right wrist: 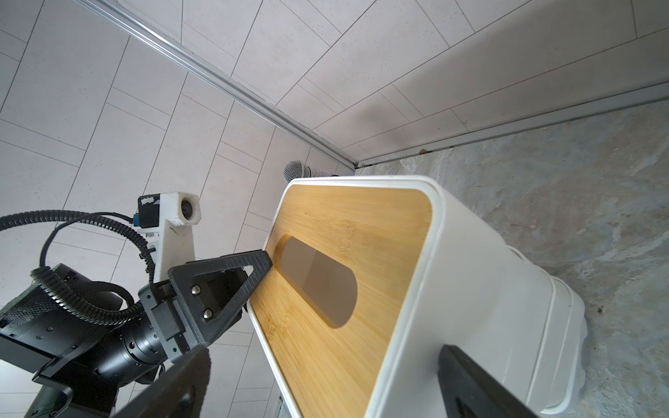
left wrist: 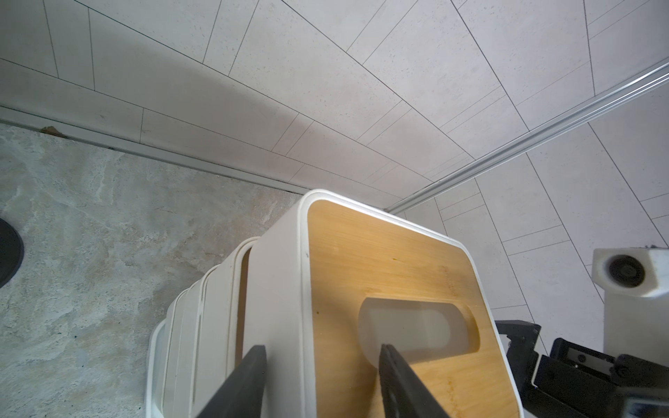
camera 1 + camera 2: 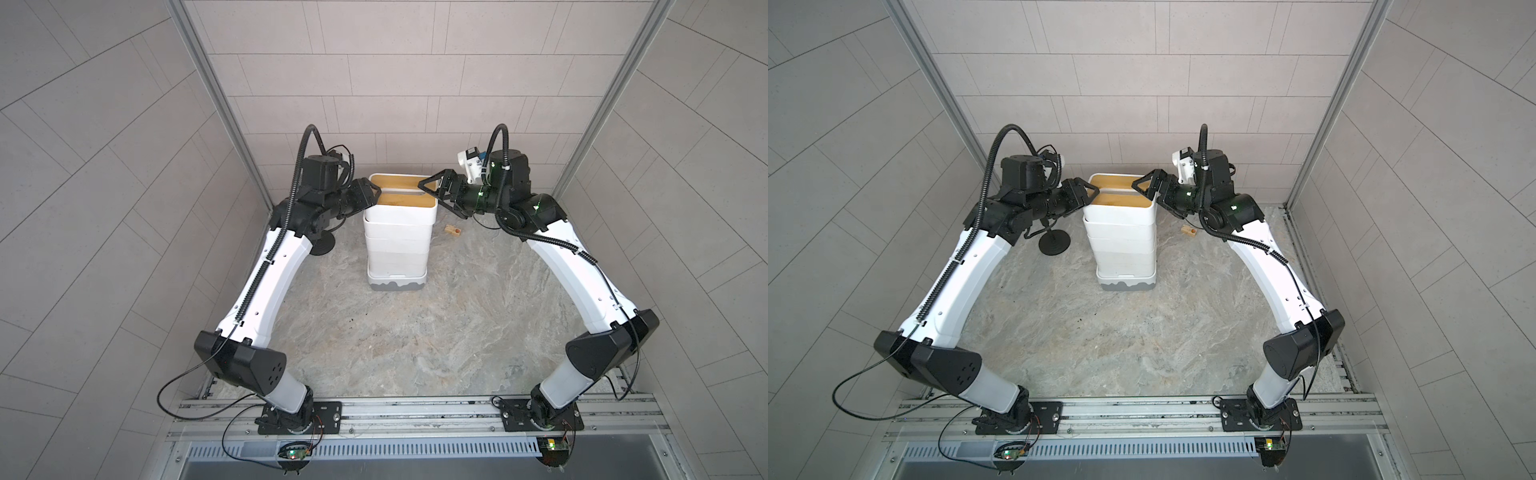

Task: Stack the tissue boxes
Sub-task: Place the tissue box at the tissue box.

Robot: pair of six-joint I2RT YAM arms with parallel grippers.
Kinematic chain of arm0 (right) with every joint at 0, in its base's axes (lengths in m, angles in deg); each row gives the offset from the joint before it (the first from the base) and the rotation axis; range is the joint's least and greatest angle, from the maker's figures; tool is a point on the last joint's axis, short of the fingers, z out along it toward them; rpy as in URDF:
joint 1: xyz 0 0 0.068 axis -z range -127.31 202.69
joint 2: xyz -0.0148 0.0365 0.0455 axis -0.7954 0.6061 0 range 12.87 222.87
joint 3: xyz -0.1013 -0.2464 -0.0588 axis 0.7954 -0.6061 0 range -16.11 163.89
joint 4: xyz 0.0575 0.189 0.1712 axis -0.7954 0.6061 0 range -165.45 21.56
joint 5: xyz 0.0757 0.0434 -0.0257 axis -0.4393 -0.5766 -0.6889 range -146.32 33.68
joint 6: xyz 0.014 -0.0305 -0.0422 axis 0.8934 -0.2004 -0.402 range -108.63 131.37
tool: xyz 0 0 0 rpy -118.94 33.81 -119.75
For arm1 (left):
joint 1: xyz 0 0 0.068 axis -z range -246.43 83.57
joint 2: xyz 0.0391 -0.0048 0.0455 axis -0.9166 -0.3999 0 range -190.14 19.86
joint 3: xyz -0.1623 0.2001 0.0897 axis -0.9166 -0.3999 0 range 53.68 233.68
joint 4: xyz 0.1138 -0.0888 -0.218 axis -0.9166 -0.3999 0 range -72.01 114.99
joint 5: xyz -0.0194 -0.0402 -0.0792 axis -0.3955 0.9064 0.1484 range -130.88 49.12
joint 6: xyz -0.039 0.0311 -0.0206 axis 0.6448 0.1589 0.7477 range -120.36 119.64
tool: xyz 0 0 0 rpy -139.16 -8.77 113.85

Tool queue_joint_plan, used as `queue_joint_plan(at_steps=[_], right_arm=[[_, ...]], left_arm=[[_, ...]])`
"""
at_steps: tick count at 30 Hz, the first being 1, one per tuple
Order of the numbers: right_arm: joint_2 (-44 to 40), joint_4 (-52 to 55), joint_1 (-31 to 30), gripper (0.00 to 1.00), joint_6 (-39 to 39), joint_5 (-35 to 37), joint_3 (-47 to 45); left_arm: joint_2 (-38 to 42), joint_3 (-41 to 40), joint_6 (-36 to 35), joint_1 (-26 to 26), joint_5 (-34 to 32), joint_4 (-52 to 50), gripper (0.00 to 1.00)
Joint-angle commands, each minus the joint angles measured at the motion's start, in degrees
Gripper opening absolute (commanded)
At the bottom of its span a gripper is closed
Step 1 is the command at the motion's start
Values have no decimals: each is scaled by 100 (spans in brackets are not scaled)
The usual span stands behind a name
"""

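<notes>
Nearest to me, a metal rail (image 3: pixel 415 409) carries the feet of both arms, which arch over the table (image 3: pixel 395 345) to meet at its far end. All the tissue boxes (image 3: pixel 397 232) I can see are there, in one stack (image 3: pixel 397 259) standing toward the back wall. A grey wavy-based box (image 3: pixel 397 286) sits at the bottom and a bamboo-lidded top box (image 3: pixel 401 180) crowns it.

The left gripper (image 2: pixel 322 349) has its jaws open at one end of the top box. The right gripper (image 1: pixel 325 350) has its jaws spread wide either side of the opposite end; I cannot tell whether they touch. From the left wrist a sliver of the lid below (image 2: pixel 245 289) peeks out beside the top box, so I judge it is not squarely seated. To finish well, I would square it up with the right gripper as a guide, then back the open left jaws away from the box. A sideways pull could topple so tall a stack.

The table has a mottled grey-beige stone look. A small wooden block (image 3: pixel 577 230) lies on the right arm's side of the stack, and a round black stand foot (image 3: pixel 324 245) sits under the left arm. Pale tiled walls (image 3: pixel 395 83) close in three sides.
</notes>
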Motion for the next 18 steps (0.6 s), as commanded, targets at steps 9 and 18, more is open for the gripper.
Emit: queue_joint_plan(at_steps=[9, 18], right_arm=[[119, -160, -146, 99, 0, -192, 167], [198, -155, -154, 99, 3, -177, 248]], left_arm=[[231, 32, 12, 55, 232, 280, 55], [303, -52, -43, 69, 133, 217, 55]])
